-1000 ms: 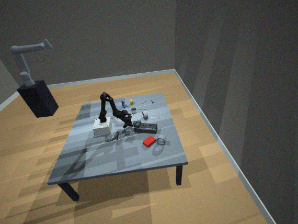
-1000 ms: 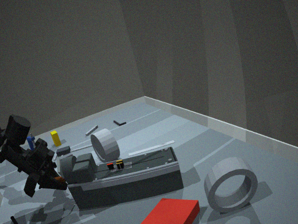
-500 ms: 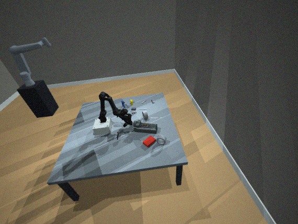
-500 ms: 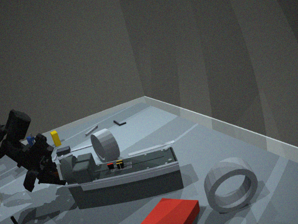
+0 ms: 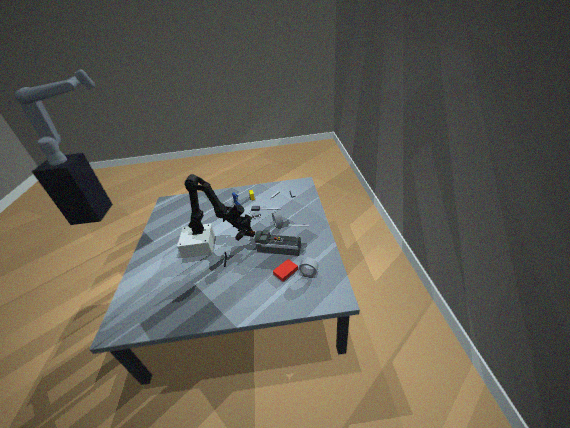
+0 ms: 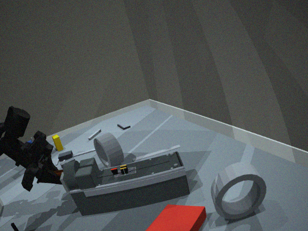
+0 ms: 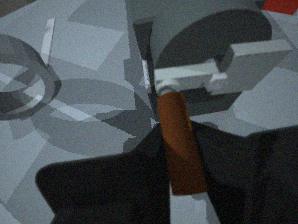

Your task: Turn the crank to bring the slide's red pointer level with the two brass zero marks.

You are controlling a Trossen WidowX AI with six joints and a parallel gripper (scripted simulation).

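Observation:
The dark grey machine [image 5: 279, 246] [image 6: 135, 195] lies on the table. On its top, the slide's red pointer [image 6: 114, 169] stands a small gap to the left of the two brass zero marks [image 6: 124, 168], towards the crank end, so it is not level with them. The crank's pale arm [image 7: 187, 76] is at the machine's left end. Its orange-brown handle [image 6: 59, 171] [image 7: 181, 142] points back between the fingers. My gripper [image 5: 251, 233] [image 6: 58, 176] [image 7: 172, 126] is shut on the handle. The fingers partly hide it in the exterior view.
A grey ring [image 5: 308, 268] [image 6: 240, 194] and a red block [image 5: 285, 270] [image 6: 181, 218] are in front of the machine. Another ring [image 6: 109, 149] [image 7: 47, 82] stands close behind it. A yellow block [image 5: 252, 195] [image 6: 57, 143] and small bars are farther back.

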